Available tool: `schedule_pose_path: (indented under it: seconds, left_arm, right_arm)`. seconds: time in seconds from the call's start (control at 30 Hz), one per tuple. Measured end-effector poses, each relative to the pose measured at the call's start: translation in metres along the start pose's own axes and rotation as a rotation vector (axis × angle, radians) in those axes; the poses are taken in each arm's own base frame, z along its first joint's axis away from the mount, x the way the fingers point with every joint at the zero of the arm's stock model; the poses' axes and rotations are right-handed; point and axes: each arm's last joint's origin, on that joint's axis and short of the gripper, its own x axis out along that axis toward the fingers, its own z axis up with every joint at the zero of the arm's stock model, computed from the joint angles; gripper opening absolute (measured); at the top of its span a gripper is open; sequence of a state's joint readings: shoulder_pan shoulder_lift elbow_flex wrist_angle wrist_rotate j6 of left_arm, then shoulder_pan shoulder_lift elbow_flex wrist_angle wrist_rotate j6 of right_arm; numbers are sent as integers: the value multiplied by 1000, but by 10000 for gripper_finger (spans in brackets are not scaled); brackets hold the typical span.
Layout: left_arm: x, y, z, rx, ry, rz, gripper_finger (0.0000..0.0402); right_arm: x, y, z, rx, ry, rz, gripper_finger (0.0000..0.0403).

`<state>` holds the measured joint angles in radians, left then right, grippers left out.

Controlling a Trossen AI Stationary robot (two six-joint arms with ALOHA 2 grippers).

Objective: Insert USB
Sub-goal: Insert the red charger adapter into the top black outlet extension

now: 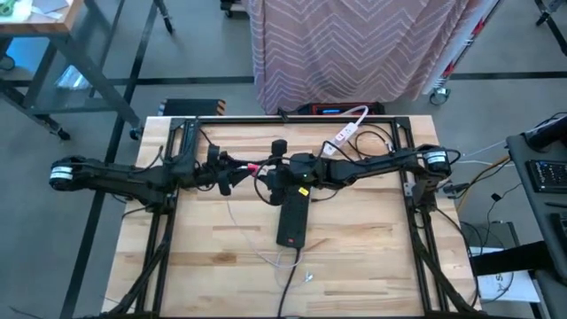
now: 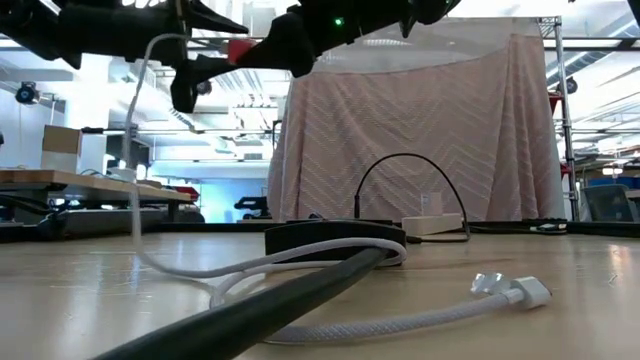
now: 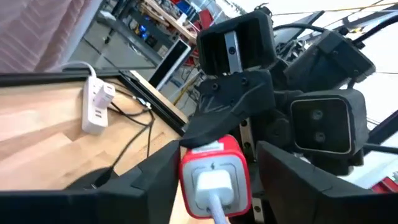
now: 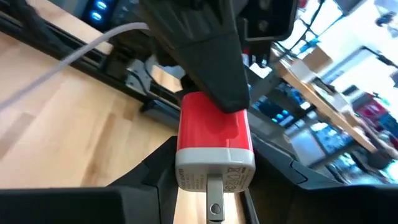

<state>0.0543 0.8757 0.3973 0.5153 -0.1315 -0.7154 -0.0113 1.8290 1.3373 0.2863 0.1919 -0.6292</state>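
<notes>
2 dark arms are seen in the high view, 1 reaching in from the left edge and 1 from the right, both stretched nearly level and meeting above the upper centre of the wooden table [image 1: 372, 239]. 1 red charger [image 1: 254, 167] is suspended between them, with 1 white cable [image 1: 244, 232] plugged into its face and trailing down to the table. 1 black power strip [image 1: 293, 219] lies at the frame's centre, 1 white power strip [image 1: 346, 131] lies at the upper centre, and 1 loose white connector [image 2: 511, 290] rests on the table at the lower right of the low view. The left gripper [image 1: 232, 171] is seen left of centre; in the left wrist view its fingers [image 3: 152, 175] stand partly apart, flanking the charger's white face, and whether they press on it cannot be told. The right gripper [image 1: 267, 172] is seen just right of the charger; in the right wrist view its fingers [image 4: 155, 168] are closed part-way onto the red body, with the 2-pronged end toward the camera. A patterned cloth [image 1: 354, 49] hangs beyond the table's top edge.
</notes>
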Motion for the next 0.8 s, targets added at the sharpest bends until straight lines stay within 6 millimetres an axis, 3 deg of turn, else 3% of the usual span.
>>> schedule_pose_path:
  seconds: [0.23, 0.8]
  left_arm:
    - [6, 3, -7, -44, 62, -11, 148]
    - [7, 3, -10, -94, 121, -57, 175]
  right_arm:
    - [0, 1, -1, -30, -1, 25, 137]
    - [0, 2, -1, -48, -11, 54, 142]
